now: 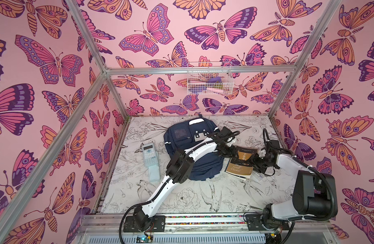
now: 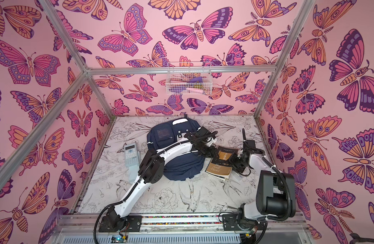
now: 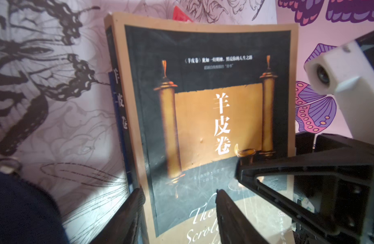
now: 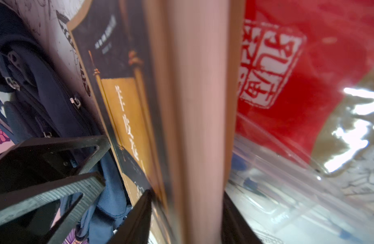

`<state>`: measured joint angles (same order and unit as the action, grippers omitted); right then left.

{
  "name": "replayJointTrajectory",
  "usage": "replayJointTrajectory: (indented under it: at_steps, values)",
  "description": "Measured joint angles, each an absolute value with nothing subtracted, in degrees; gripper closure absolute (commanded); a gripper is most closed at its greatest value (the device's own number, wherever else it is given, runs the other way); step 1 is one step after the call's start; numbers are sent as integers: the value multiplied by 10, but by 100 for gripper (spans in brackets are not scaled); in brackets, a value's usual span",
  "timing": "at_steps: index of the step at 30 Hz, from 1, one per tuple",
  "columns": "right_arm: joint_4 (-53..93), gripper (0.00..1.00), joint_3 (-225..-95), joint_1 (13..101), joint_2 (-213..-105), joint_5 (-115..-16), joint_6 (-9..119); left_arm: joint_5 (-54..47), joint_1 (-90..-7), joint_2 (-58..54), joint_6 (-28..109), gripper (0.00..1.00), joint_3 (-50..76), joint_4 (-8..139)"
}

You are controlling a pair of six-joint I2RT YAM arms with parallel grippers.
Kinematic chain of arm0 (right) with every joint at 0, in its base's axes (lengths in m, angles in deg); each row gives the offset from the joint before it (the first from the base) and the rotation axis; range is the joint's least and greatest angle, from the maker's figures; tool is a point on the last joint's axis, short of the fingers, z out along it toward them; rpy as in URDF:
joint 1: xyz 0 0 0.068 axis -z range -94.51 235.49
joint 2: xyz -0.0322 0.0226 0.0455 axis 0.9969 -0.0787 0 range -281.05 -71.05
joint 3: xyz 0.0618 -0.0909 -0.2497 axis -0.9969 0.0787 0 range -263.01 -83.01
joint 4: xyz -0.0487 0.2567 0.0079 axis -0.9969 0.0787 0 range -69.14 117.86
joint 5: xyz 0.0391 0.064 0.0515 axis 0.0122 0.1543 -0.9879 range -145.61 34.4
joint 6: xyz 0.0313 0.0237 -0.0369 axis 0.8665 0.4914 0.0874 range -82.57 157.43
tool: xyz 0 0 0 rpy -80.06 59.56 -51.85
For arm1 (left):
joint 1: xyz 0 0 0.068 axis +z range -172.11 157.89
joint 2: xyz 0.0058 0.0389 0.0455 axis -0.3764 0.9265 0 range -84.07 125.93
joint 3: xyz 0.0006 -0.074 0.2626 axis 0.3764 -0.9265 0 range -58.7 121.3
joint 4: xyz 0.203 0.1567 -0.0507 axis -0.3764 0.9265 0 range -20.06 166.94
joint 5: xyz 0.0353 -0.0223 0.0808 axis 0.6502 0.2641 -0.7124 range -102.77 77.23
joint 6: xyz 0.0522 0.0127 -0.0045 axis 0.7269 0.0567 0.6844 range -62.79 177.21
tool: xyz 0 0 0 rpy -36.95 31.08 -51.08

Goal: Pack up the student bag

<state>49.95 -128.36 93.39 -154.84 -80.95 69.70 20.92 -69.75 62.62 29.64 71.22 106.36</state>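
Note:
The student bag [image 1: 177, 135] [image 2: 158, 135] is a navy backpack lying flat at the back middle of the table, and it also shows in the right wrist view [image 4: 44, 95]. A book [image 1: 239, 166] [image 2: 218, 166] with a dark cover and a gold scroll lies just to its right. My right gripper [image 1: 253, 160] [image 4: 187, 192] is closing on the book's page edge [image 4: 198, 105], which is tilted up. My left gripper [image 1: 234, 152] [image 3: 178, 191] reaches across the bag. Its fingers stand apart over the cover [image 3: 203, 105], one of them by the spine.
A grey calculator [image 1: 149, 155] lies left of the bag on a pale blue case [image 1: 154, 173]. A clear plastic pouch [image 1: 257, 175] with a red packet [image 4: 287, 63] lies under the book's right side. A white wire basket [image 1: 209, 81] hangs on the back wall.

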Motion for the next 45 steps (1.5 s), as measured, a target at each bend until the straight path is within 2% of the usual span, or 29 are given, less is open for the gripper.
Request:
replayJointTrajectory:
  at_steps: [7,10,12,13,14,15,16,24,26,33,39,41,44,45]
  values:
    - [530,75,-1301,934,-1529,-814,685,220,-697,626,297,42,707,1055]
    - [534,87,-1303,933,-1524,-817,684,224,-697,626,297,42,705,1051]
    - [534,88,-1303,933,-1524,-818,684,225,-697,626,297,42,704,1050]
    - [534,85,-1303,933,-1524,-818,684,225,-697,626,297,42,704,1049]
    - [536,75,-1303,933,-1524,-818,684,226,-697,626,297,42,704,1049]
    - [536,59,-1303,933,-1523,-818,685,226,-697,626,297,42,704,1049]
    - [537,51,-1303,933,-1521,-818,686,227,-697,626,297,42,704,1048]
    - [514,39,-1290,933,-1464,-861,707,238,-697,626,297,42,701,1047]
    - [501,39,-1281,933,-1446,-874,716,242,-697,626,297,43,700,1047]
    - [475,53,-1267,933,-1460,-889,732,246,-698,626,296,44,700,1046]
    - [495,83,-1273,933,-1474,-863,730,246,-698,626,295,44,699,1047]
    - [513,90,-1284,933,-1483,-851,725,245,-698,626,295,41,699,1046]
    - [537,100,-1300,933,-1487,-837,712,240,-701,619,298,33,696,1049]
    - [547,100,-1306,932,-1487,-833,708,233,-704,612,302,30,692,1053]
